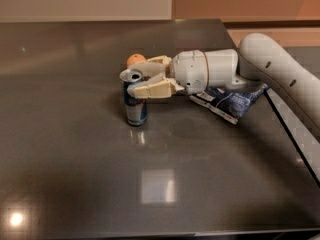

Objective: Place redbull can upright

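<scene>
Well, the redbull can [135,104] stands upright near the middle of the bench [75,174], slightly toward its far edge. The gripper [143,77] reaches in from the right edge, fingers [150,90] opening around the can's upper part; a dark blue snack bag [231,102] lies nearer that edge

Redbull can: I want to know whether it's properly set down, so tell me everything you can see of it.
The redbull can is a slim metal can, blue and silver with a reddish mark and a shiny silver top. It stands upright on the dark glossy table, left of centre. The gripper reaches in from the right, its cream fingers opening around the can's upper part, one in front, one behind.
</scene>
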`<state>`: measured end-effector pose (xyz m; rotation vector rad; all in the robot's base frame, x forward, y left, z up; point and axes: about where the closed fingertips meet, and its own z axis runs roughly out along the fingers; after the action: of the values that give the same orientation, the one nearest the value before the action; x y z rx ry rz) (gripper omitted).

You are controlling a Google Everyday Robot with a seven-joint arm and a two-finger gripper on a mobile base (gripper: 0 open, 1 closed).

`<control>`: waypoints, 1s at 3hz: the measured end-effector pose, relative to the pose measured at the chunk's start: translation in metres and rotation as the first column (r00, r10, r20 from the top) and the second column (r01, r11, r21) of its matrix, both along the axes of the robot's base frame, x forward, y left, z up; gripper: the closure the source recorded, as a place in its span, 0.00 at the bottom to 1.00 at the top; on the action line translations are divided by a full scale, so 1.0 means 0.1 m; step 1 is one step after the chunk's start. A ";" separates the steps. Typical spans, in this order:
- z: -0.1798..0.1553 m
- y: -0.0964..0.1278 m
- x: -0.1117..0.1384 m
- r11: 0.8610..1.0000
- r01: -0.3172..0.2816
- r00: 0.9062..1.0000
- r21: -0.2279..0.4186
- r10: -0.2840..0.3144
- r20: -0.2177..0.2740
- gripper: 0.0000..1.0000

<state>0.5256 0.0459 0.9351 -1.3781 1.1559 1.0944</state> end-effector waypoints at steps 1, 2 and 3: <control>0.01 0.02 -0.01 1.000 -0.006 1.000 -0.001 0.006 0.002 0.54; 0.02 0.05 -0.02 1.000 -0.010 1.000 -0.001 0.010 0.003 0.30; 0.02 0.06 -0.03 1.000 -0.013 1.000 -0.001 0.013 0.003 0.01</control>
<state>0.5226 0.0522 0.9369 -1.3899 1.1471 1.1008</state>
